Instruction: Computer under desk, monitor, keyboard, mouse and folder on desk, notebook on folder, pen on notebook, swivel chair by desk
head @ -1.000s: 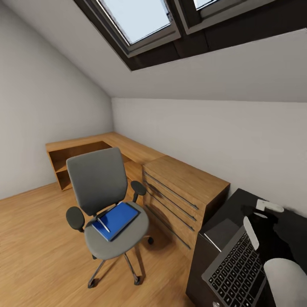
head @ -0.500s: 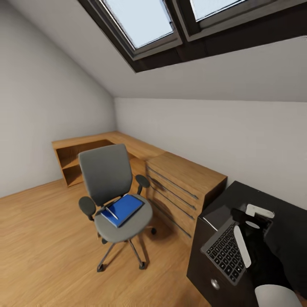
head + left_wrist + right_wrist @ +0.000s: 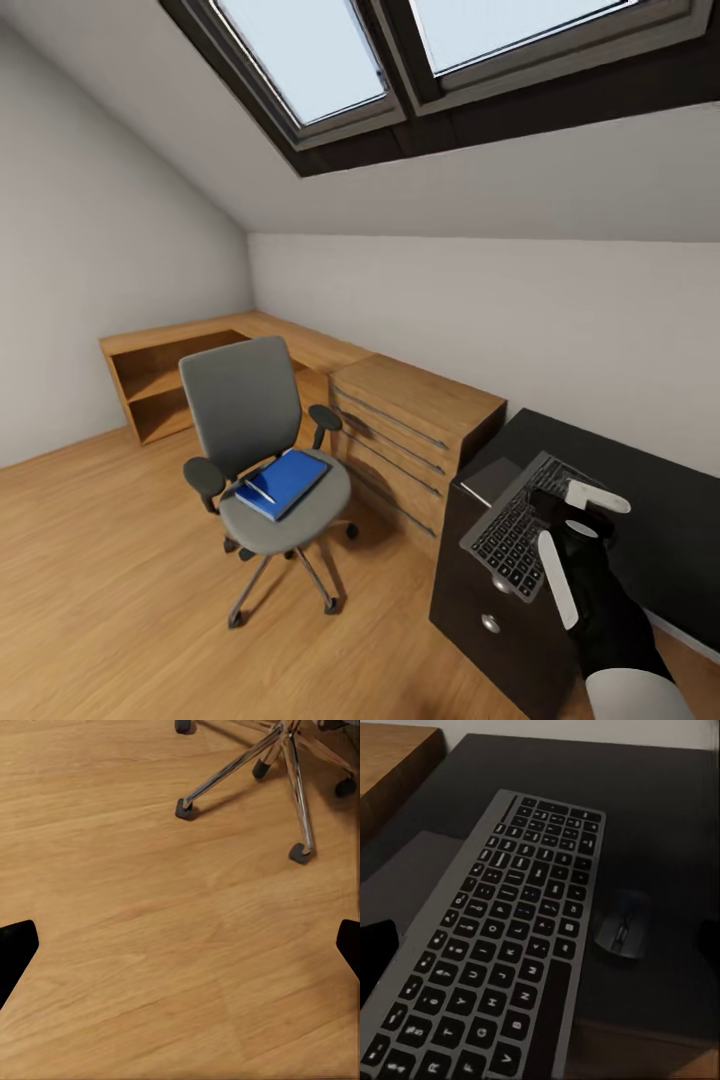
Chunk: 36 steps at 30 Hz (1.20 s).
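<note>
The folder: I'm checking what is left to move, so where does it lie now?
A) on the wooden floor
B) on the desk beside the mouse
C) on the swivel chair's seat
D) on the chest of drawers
C: the blue folder lies flat on the grey seat of the swivel chair, with a white pen on it.

Right arm, black sleeve with white forearm shell, reaches forward from lower right of head view; right claw with white fingers spread apart, nothing between them. Left claw: two dark fingertips at frame edges, wide apart, pointing down
</note>
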Tool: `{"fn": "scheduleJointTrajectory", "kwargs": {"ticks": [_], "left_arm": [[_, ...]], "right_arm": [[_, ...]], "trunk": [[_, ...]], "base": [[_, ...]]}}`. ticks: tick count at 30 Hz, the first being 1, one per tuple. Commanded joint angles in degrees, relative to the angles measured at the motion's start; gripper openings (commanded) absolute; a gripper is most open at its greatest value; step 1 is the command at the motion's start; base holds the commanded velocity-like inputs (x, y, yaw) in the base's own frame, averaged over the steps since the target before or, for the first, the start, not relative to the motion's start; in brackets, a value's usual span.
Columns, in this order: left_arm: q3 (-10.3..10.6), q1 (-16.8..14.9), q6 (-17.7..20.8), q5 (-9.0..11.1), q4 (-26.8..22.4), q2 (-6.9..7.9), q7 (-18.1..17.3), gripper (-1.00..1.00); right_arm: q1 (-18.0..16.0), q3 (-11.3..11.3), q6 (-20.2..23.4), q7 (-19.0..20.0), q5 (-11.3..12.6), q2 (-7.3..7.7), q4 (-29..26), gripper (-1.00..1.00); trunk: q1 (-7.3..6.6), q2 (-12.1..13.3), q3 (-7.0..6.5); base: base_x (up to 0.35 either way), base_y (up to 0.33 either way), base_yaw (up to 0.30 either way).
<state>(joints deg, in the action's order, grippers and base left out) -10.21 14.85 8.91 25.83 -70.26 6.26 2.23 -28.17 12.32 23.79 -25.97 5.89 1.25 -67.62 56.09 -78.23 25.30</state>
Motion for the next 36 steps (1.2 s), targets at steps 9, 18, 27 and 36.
{"fn": "scheduleJointTrajectory", "kwargs": {"ticks": [9, 18, 27, 36], "left_arm": [[0.0, 0.0, 0.2, 0.5, -0.1, -0.01, 0.4, 1.0], [0.1, 0.0, 0.2, 0.6, -0.1, -0.01, 0.5, 1.0], [0.1, 0.0, 0.3, 0.6, 0.2, -0.01, 0.5, 1.0], [0.1, 0.0, 0.3, 0.5, 0.3, -0.01, 0.5, 1.0]], "right_arm": [[0.9, -0.2, 0.0, -0.3, 0.6, -0.84, 0.0, 1.0], [1.5, -1.4, 0.0, -0.3, 0.4, -2.22, -0.3, 1.0], [1.5, -1.9, -0.1, -0.3, 0.5, -2.31, -0.5, 1.0], [1.5, -1.9, -0.1, -0.2, 0.5, -2.27, -0.1, 1.0]], "trunk": [[0.0, 0.0, -0.41], [0.0, 0.0, -0.64], [0.0, 0.0, -0.66], [0.0, 0.0, -0.99]], "base": [[-0.018, 0.015, -0.212], [-0.121, 0.103, -0.107], [-0.023, 0.011, -0.006], [-0.099, 0.047, -0.157]]}}
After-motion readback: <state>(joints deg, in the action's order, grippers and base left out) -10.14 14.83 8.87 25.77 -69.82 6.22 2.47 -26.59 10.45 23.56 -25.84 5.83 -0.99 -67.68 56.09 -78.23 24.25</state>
